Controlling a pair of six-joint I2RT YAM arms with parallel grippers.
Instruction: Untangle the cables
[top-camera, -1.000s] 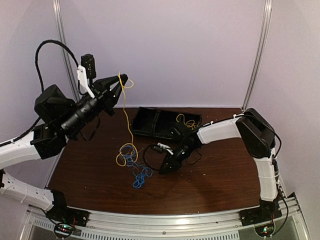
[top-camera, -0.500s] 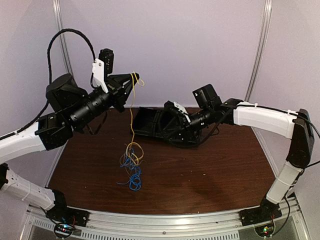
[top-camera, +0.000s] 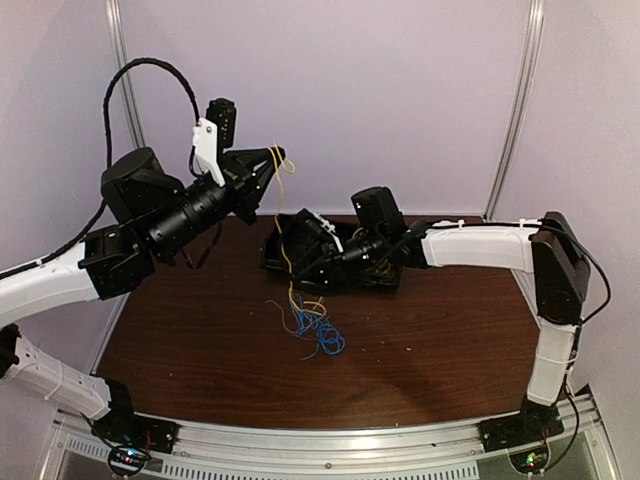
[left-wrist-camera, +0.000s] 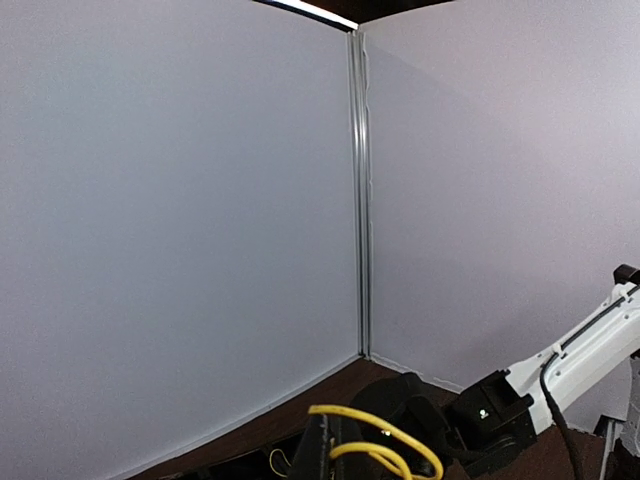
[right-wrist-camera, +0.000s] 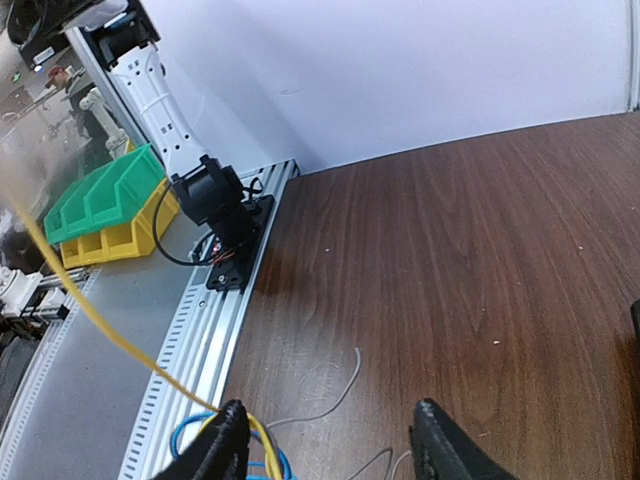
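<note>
My left gripper is raised high and shut on a yellow cable, whose loop sticks out past its fingers in the left wrist view. The cable hangs down to a tangle of blue, yellow and thin grey wires whose lower end hangs clear of the table. My right gripper is open, right beside the hanging yellow cable and above the tangle. In the right wrist view its gripper is wide open; the yellow cable and a blue loop lie against the left finger.
A black two-compartment tray stands at the back of the brown table, behind the right gripper, with a bit of yellow cable in it. A loose grey wire end hangs above the table. Walls close the back and sides.
My right gripper has swung left from over the tray to the hanging yellow cable. The left gripper moved slightly right, and the tangle shifted right with it.
</note>
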